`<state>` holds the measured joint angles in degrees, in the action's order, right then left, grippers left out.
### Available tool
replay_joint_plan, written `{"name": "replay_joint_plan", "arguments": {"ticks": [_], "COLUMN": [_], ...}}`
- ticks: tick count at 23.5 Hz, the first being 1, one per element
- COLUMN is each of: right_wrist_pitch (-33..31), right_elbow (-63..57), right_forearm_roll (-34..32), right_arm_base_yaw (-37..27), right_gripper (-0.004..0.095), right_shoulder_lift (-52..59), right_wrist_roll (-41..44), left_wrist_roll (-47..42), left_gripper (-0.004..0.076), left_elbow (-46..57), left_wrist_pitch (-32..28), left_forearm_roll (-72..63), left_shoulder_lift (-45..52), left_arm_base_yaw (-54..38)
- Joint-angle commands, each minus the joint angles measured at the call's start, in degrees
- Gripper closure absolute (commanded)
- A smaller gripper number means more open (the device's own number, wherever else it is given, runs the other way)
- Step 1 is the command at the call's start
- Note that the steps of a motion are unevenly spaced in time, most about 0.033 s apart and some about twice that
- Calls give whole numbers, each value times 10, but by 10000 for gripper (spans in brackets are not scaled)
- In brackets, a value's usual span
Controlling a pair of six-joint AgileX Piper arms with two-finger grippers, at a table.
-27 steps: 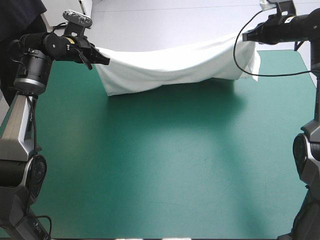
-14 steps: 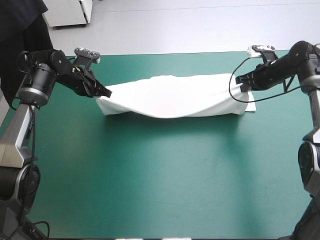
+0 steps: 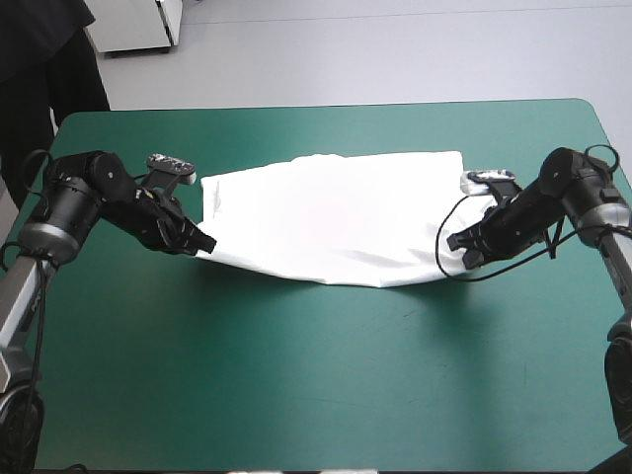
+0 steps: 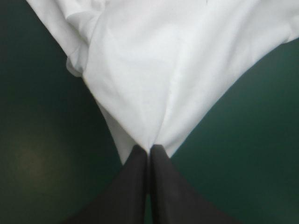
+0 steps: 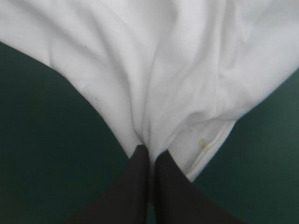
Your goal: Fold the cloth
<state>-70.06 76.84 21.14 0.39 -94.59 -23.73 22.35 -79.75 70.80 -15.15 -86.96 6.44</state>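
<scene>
High view. The T-shirt (image 3: 331, 217) is spread over the teal-green bench (image 3: 316, 385), in the far half, its long side running left to right. Its far edge is nearly straight and lies well short of the bench's far edge. Its near edge bows toward the near side at the middle. The left end shows a narrow doubled strip of cloth.

The left hand (image 3: 204, 242) is at the T-shirt's near-left corner, well above the bench. The right hand (image 3: 456, 240) is at the near-right corner, somewhat lower. The two arms reach inward from opposite sides, with the T-shirt between them. The near half of the bench is bare cover.

Left wrist view. The black fingers (image 4: 133, 186) meet in a pointed arch, closed on a pinch of the white cloth at their tips. From that pinch the T-shirt fans out ahead of the hand in two broad creases, with teal-green cover on both sides of it.

Right wrist view. The fingers here are likewise pressed together, gripping the T-shirt at its edge. Several folds radiate from the tips. A stitched hem (image 5: 212, 149) runs just beside the fingers and carries a small yellowish spot. Cover shows on either side of the cloth.
</scene>
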Motion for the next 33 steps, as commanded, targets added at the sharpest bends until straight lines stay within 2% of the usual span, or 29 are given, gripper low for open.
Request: {"name": "replay_joint_plan", "arguments": {"ticks": [1,8,15,19,23,28,31,33], "right_wrist_pitch": [-7,-7,11,7,-3,-7,14,34], "right_elbow": [-35,-109,-150,-150,-150,-149,-131,-109], "right_forearm_roll": [-11,-53,-68,-78,-79,-97,-145,-170], "right_arm_base_yaw": [17,30,30,30,30,30,30,30], "right_gripper": [920,920,921,899,766,449,425,425], "right_shoulder_lift": [37,70,117,119,124,160,190,193], "right_wrist_roll": [-2,16,24,34,32,41,78,112], "left_wrist_roll": [1,1,1,9,27,6,-15,-21], "left_gripper": [746,746,745,677,573,409,391,391], "left_elbow": [39,151,205,205,205,205,201,180], "left_wrist_pitch": [21,17,6,16,27,29,26,-2], "left_forearm_roll": [-16,-1,0,15,15,76,109,96], "left_shoulder_lift": [56,88,102,102,102,139,191,220], "left_arm_base_yaw": [0,4,4,4,4,4,4,4]}}
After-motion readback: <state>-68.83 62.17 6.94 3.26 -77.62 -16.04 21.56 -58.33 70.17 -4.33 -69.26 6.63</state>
